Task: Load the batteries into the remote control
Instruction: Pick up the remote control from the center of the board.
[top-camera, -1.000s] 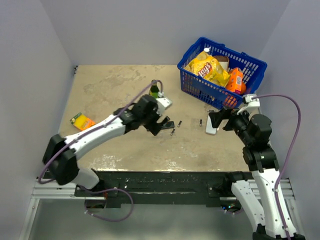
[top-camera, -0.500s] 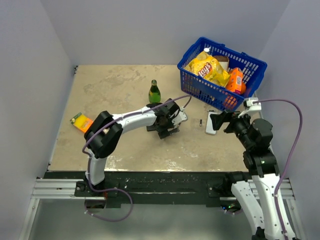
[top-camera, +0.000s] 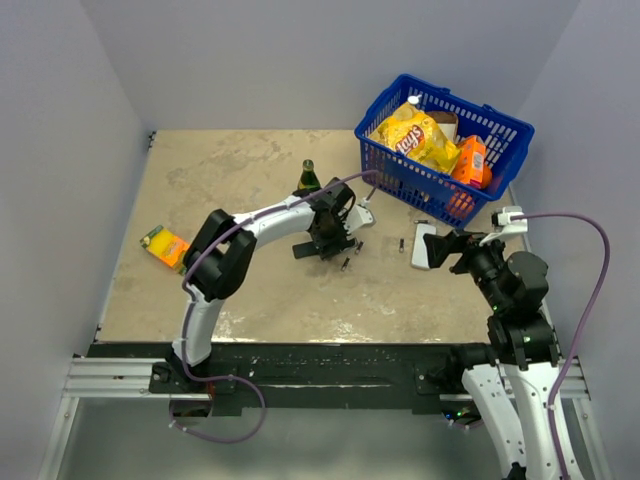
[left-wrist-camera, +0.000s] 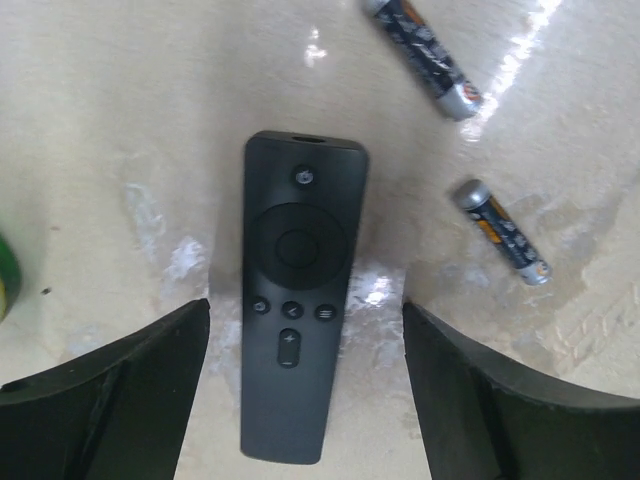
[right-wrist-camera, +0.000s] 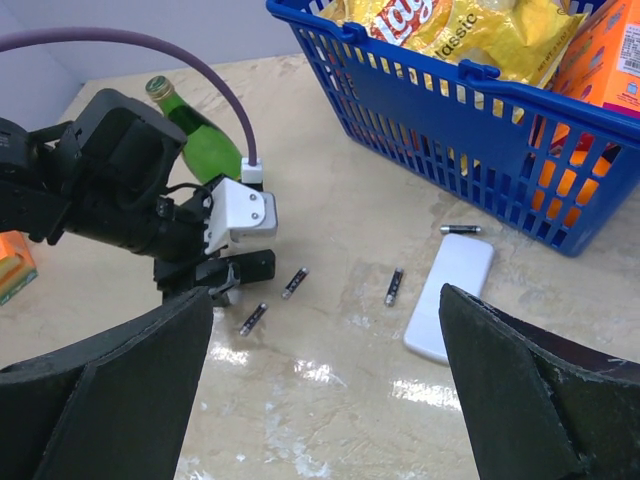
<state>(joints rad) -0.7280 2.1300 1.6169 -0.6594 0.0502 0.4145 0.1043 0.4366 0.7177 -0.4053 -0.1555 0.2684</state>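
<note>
Remote control (left-wrist-camera: 300, 240): rigid, light, probably slick plastic; grip across its long edges. Left end effector (left-wrist-camera: 305, 330) stands spread, straddling it.

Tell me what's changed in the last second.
The left arm folded at the elbow; the left pincer, open, now straddles the remote without touching it. The right pincer drew back slightly, open. Batteries, white device, bottle and basket stayed put.
</note>
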